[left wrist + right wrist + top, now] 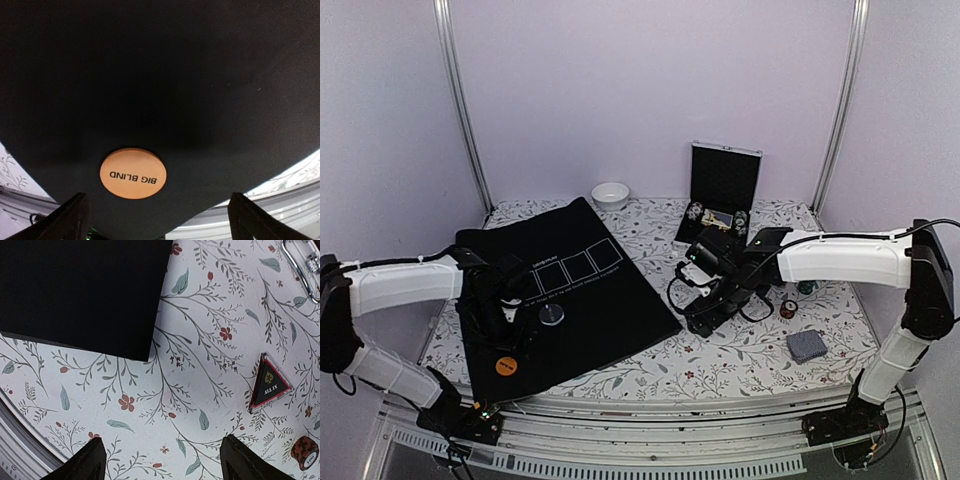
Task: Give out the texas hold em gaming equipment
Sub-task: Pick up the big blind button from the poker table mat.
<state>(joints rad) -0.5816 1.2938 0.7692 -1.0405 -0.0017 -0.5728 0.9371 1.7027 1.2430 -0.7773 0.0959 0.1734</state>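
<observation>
An orange round disc marked BIG BLIND (132,173) lies on the black mat (590,290) near its front corner; it also shows in the top view (505,366). A round grey button (552,314) lies on the mat to the right of my left gripper (513,330). That gripper (159,225) is open and empty just above the mat. My right gripper (162,465) is open and empty over the floral cloth. A black-red triangular ALL IN marker (268,382) and a chip stack (304,452) lie to its right. A blue-grey card deck (806,346) lies at front right.
A silver-edged black case (720,195) stands open at the back, its corner in the right wrist view (302,262). A white bowl (610,194) sits at the back. Loose chips (788,309) lie right of the right arm. The mat's corner (85,290) is left of the right gripper.
</observation>
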